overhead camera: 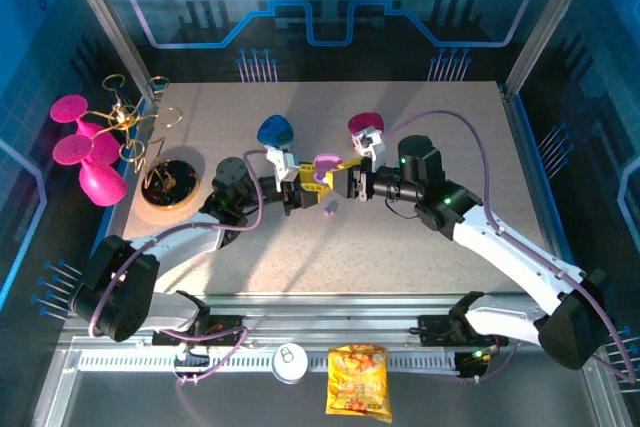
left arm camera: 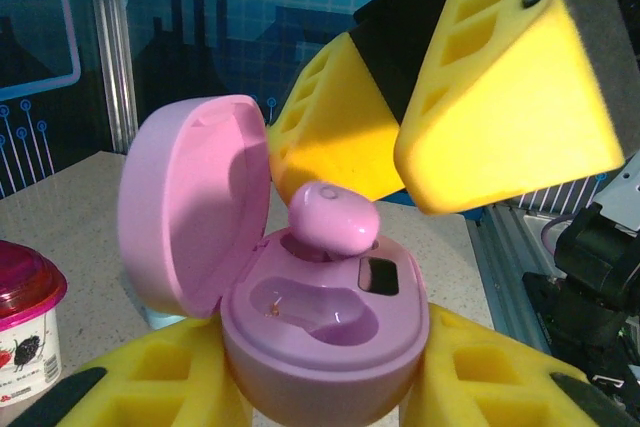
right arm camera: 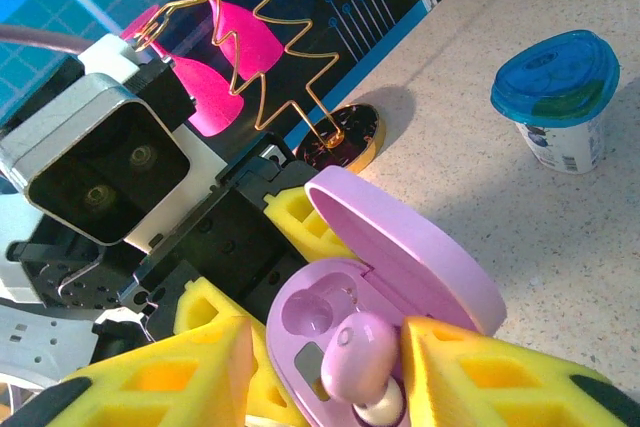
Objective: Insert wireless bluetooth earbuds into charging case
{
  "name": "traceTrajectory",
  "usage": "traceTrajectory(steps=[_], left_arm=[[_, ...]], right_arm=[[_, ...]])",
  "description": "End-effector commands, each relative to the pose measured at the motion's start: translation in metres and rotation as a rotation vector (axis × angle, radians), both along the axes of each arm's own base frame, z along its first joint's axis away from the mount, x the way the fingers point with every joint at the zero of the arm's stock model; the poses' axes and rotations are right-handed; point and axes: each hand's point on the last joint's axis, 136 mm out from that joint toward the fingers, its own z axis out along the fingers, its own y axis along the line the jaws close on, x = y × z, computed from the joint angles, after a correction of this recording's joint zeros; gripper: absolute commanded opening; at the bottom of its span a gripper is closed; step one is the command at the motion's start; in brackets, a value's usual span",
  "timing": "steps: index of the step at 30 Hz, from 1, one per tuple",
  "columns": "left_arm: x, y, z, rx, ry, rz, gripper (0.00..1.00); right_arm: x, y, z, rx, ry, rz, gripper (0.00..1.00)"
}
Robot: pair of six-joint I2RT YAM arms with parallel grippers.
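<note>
While glossy lilac earbud (left arm camera: 332, 219) sits in open case (left arm camera: 320, 352) | left hand (overhead camera: 300, 185) clamps case | right hand (overhead camera: 348, 183) parted

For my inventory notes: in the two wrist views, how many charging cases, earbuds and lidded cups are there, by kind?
Lilac charging case: 1
Lilac earbud: 1
Lidded cups: 2 (blue-lidded cup, magenta-lidded cup)
Total: 4
</note>
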Motion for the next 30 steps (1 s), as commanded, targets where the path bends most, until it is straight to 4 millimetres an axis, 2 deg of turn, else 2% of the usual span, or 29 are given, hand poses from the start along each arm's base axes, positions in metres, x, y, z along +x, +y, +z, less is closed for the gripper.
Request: traceTrajectory(steps=[1, 11, 16, 20, 25, 27, 30], left_arm=[[-0.013, -0.003, 0.022, -0.045, -0.096, -0.062, 0.28], [-0.011, -0.003, 0.021, -0.045, -0.102, -0.057, 0.28], [-0.009, -0.001, 0.02, -0.049, -0.104, -0.047, 0.28], [-0.002, 0.007, 0.023, -0.083, -0.103, -0.01, 0.28], [0.005, 0.018, 0.025, -0.104, -0.106, 0.048, 0.27], [0.006, 0.021, 0.027, -0.106, -0.111, 0.067, 0.27], [0.005, 0.024, 0.03, -0.109, -0.127, 0.088, 0.28]], right_arm=[[0.005, -0.006, -0.002, -0.033, 0.007, -0.048, 0.43], [0.002, -0.009, 0.011, -0.019, -0.034, -0.051, 0.53], [-0.003, -0.016, 0.019, -0.012, -0.093, -0.06, 0.65], [-0.005, -0.029, 0.025, 0.02, -0.159, -0.114, 0.74], [0.009, -0.065, 0.011, 0.041, -0.172, -0.296, 0.74], [0.016, -0.078, -0.005, 0.035, -0.133, -0.354, 0.74], [0.029, -0.09, -0.038, 0.001, -0.031, -0.425, 0.73]])
